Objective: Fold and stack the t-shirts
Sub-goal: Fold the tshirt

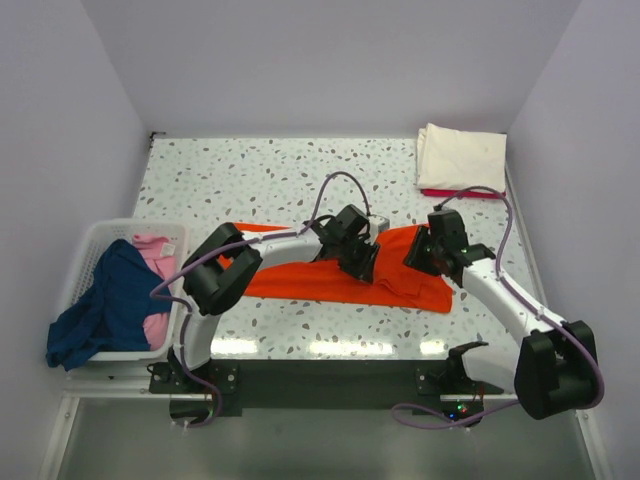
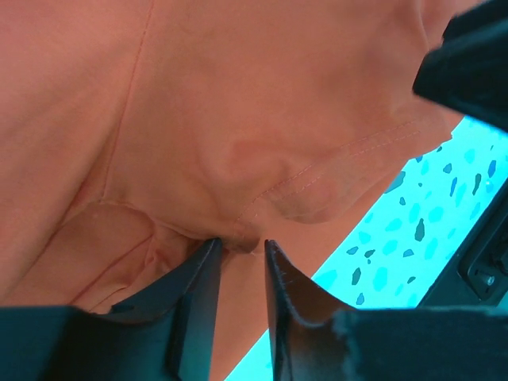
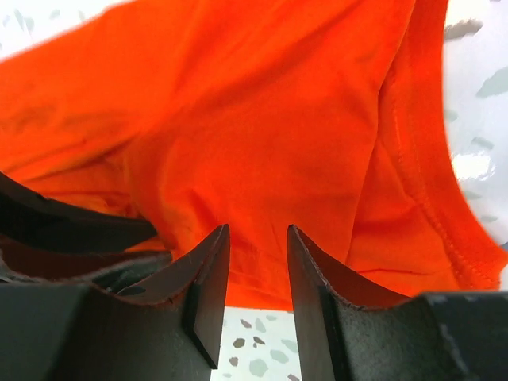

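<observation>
Table [image 1: 250, 170]: speckled terrazzo top, walled on three sides, arm bases at the near edge.
Orange tee [image 1: 300, 283]: mid-table toward the near edge, lying as a long strip running L to R, flat on the top. Both grippers sit over its right half.
Basket [image 1: 100, 232]: white slatted, off the table's left edge.
Navy tee [image 1: 105, 305]: crumpled in the basket, spilling over its near-left rim.
Cream tee [image 1: 460, 155]: folded flat at the far right corner, well apart from the orange one.
Pink tee [image 1: 155, 255]: in the basket, far-right part, partly under the navy tee.
Red tee [image 1: 450, 193]: only a thin edge shows – under the cream tee's near side.
L gripper [image 2: 238, 248]: tips down on the orange cloth, fingers part-closed w/ a small pucker of fabric between them by a stitched hem. Can't tell if it's clamped.
R gripper [image 3: 259, 238]: just beside the L gripper, fingers apart w/ nothing between – orange cloth beyond the tips, bare table under the gap.
</observation>
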Controlling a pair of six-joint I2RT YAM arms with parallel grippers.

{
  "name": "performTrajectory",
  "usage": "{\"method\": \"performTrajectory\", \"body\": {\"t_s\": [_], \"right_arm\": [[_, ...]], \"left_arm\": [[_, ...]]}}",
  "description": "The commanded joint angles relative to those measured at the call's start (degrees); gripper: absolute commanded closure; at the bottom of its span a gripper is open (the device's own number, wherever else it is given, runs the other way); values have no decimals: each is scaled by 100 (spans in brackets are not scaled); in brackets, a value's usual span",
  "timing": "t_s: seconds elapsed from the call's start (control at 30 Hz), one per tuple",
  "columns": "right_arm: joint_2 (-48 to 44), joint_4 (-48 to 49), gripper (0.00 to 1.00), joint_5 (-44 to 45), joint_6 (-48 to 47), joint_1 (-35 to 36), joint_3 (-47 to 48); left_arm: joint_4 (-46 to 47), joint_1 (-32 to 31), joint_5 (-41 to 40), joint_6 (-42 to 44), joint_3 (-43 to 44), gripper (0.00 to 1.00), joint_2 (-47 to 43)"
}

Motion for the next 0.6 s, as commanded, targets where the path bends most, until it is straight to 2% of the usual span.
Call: {"method": "performTrajectory", "body": {"t_s": [0.0,0.2,0.33,0.47,0.57], "right_arm": [[-113,106,62,-4,238,136,-269],[-420,72,62,13,291,145,-664],[-420,80,62,-31,300,145,-805],[-446,72,62,-22,283,145,-937],[-490,80,62,13,291,145,-1034]], "left_arm": [[94,-52,-258,-99,230,68,-18],[50,-61,-504,-160,221,90,-88],[6,-61,-601,-178,221,98,-203],[15,-61,-558,-160,151,99,-343],[32,-61,-461,-186,107,86,-361]]}}
